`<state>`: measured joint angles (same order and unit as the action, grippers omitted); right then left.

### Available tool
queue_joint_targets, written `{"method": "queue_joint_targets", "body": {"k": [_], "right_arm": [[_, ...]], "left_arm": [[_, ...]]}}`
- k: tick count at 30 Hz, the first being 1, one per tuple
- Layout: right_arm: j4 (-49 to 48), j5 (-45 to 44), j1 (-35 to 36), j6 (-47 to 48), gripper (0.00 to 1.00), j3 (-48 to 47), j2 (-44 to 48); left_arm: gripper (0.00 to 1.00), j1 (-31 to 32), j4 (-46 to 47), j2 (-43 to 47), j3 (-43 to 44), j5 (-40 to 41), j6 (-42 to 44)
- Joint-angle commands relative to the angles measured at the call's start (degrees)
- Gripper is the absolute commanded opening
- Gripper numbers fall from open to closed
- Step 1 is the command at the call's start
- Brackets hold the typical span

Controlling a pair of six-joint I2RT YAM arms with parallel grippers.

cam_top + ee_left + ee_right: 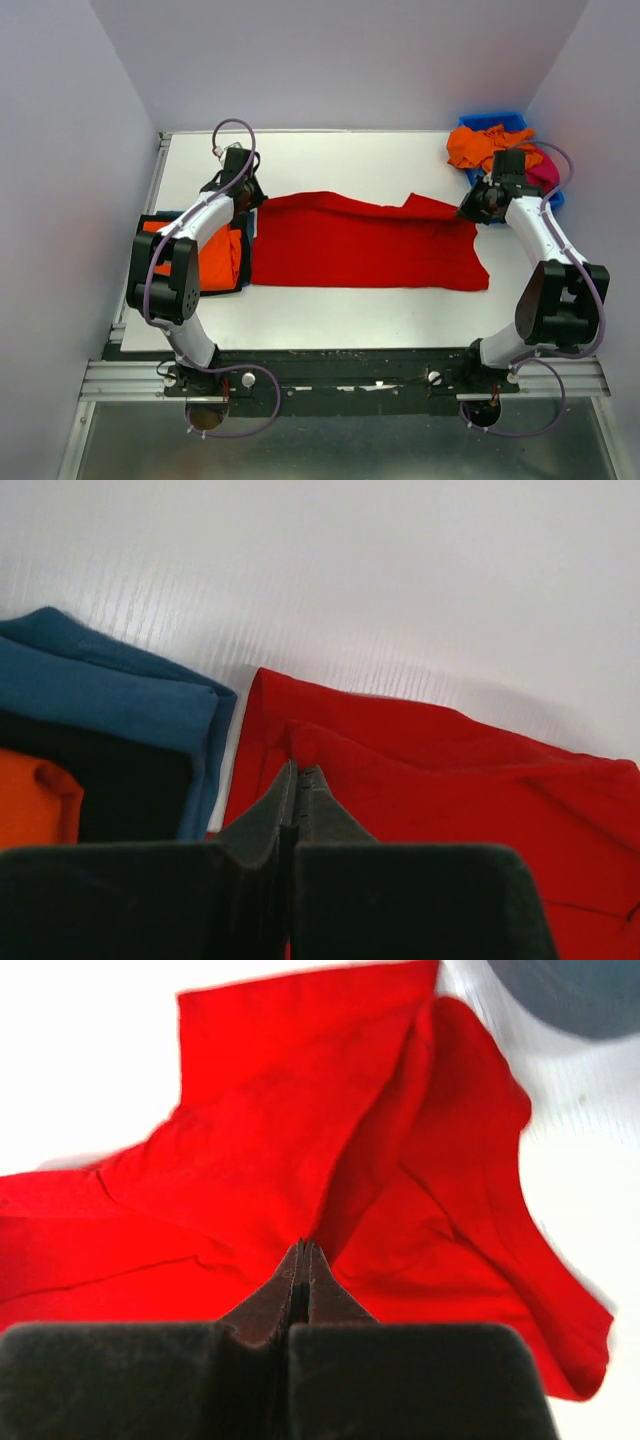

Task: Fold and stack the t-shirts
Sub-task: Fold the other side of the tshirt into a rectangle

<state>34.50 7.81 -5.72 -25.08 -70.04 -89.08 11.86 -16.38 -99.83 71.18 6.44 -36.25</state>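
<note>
Two hands pinch the red t-shirt point(365, 245), which lies spread out in the middle of the desk point(350, 160). The left hand point(300, 772) squeezes its far left corner, and the right hand point(303, 1247) squeezes its far right corner. A folded orange t-shirt point(215, 260) lies just beside it.

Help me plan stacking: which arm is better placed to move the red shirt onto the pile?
Likely left. The left gripper pinches the red t-shirt beside the folded stack; the right gripper holds its opposite end, by the bin.
</note>
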Motion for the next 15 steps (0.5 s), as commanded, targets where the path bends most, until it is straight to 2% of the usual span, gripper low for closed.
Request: {"method": "queue_joint_targets", "body": {"k": [1,7,15], "right_arm": [[-3.6,-3.0,-0.5,-1.4,0.01,6.8,3.6],[-7.7,-6.1,-1.2,-4.0,0.01,14.2,7.7],[-10.8,-9.7,-1.8,-6.4,0.01,19.8,10.2]], "left_arm": [[0.00,1.8,-1.4,5.0,-4.9,5.7,-1.9],[0.00,2.3,-0.6,10.3,-12.7,8.6,-3.9],[0.00,2.3,-0.9,13.0,-16.4,9.3,-4.9]]}}
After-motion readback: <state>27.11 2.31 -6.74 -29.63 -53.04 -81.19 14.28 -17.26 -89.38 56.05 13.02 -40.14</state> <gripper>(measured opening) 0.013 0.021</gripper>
